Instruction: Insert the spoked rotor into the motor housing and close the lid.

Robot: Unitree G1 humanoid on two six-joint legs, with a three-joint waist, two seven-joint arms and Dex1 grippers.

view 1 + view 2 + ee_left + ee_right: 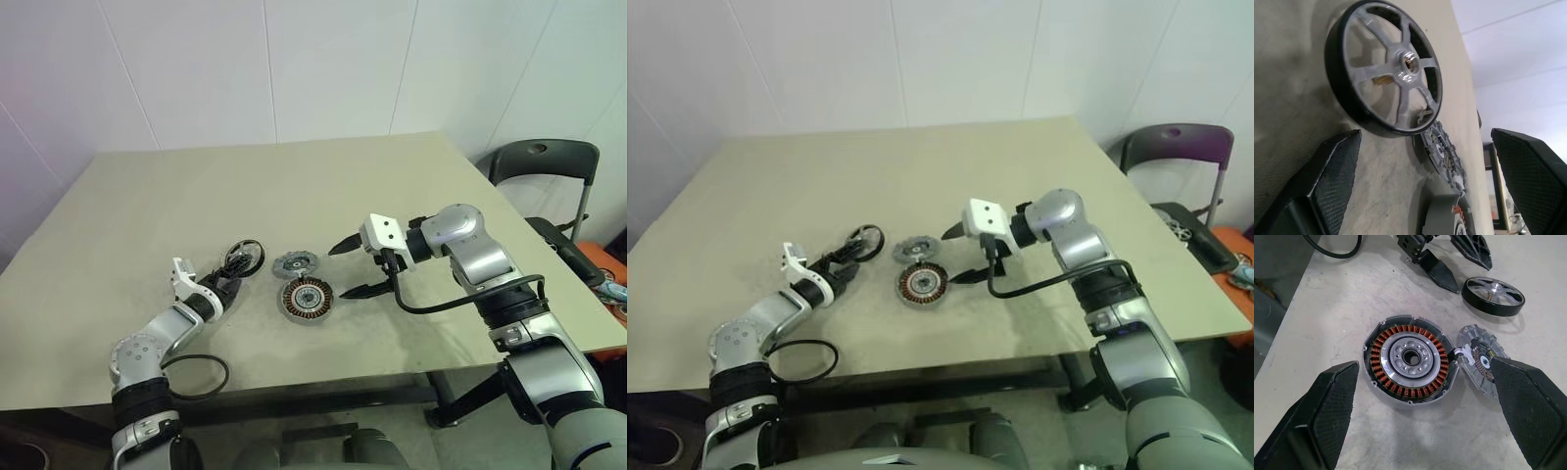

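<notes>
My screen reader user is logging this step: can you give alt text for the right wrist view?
The motor housing, copper windings exposed, lies open on the table between the right gripper's spread fingers, the lid touching its edge. Beyond them lies the spoked rotor, with the open left gripper beside it.

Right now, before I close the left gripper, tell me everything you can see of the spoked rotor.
The spoked rotor is a small flat wheel: black outer rim, six silver metal-looking spokes and a silver hub with a centre bore. It rests tilted on the table, not held. It sits beside the lid, apart from the motor housing. The left gripper is open, its fingers just short of the rim.
</notes>
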